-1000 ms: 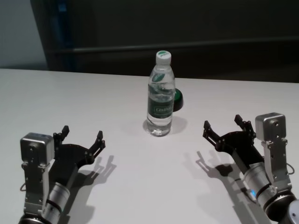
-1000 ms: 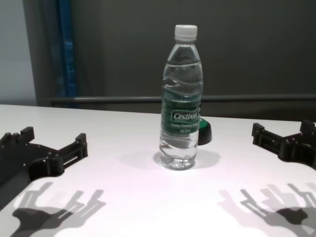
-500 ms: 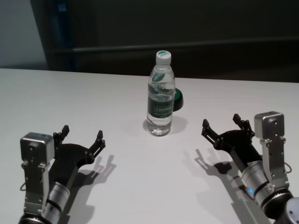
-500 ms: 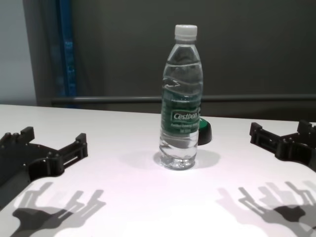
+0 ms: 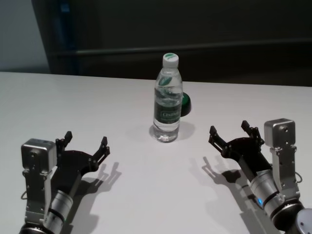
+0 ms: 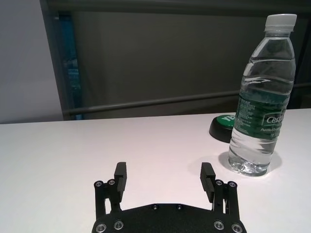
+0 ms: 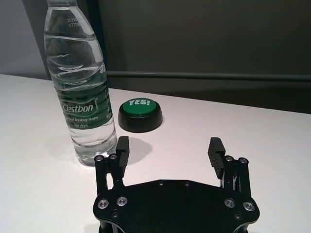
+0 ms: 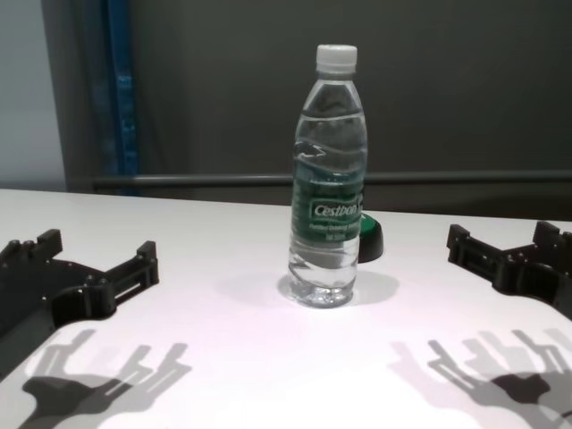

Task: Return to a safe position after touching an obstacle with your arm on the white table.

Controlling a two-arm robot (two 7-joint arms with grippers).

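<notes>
Nearest, left gripper (image 5: 85,145) and right gripper (image 5: 230,134) hover low over the white table (image 5: 131,195), fingers spread wide and empty, apart from the bottle (image 5: 167,100) standing upright mid-table, probably keeping clearance.

Left gripper (image 5: 85,142) low, fingers (image 6: 120,175) spread, right gripper (image 5: 233,133) likewise, fingers apart

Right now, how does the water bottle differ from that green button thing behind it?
The water bottle is tall, clear and upright, with a white cap and a dark green label; the button is low, round and black with a green top reading YES. The bottle stands nearer the robot, and the button sits just behind it, toward the robot's right. Both rest on the white table, clear of the left gripper and right gripper.
</notes>
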